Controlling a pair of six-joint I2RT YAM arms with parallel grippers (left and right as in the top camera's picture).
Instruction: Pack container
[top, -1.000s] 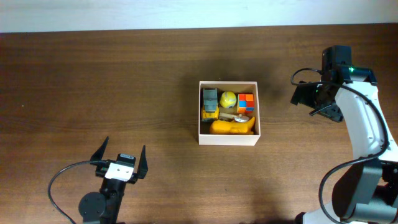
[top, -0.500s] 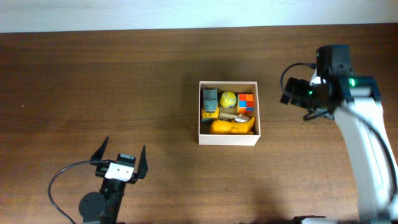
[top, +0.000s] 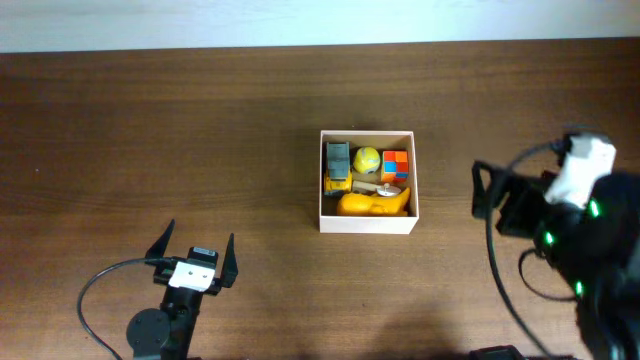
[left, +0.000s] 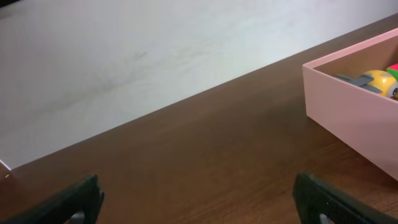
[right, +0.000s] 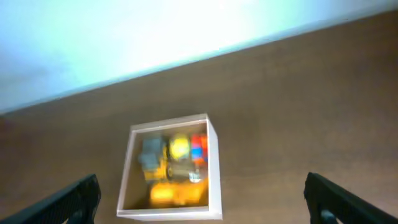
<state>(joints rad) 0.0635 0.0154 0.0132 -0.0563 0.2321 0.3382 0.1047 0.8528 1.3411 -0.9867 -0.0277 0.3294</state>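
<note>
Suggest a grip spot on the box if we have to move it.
Probably the far wall of the box, pinched from straight above with one finger inside and one outside. The walls are thin and upright, the top is open, and a strip of bare floor shows between that wall and the toys. The other three walls look crowded.

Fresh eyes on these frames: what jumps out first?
The white-walled container in the middle of the table, packed with bright toys: a yellow ball, a multicoloured cube, a yellow-orange toy along its near wall. The right gripper, blurred, hangs open right of it; the left gripper sits open and empty at front left.
</note>
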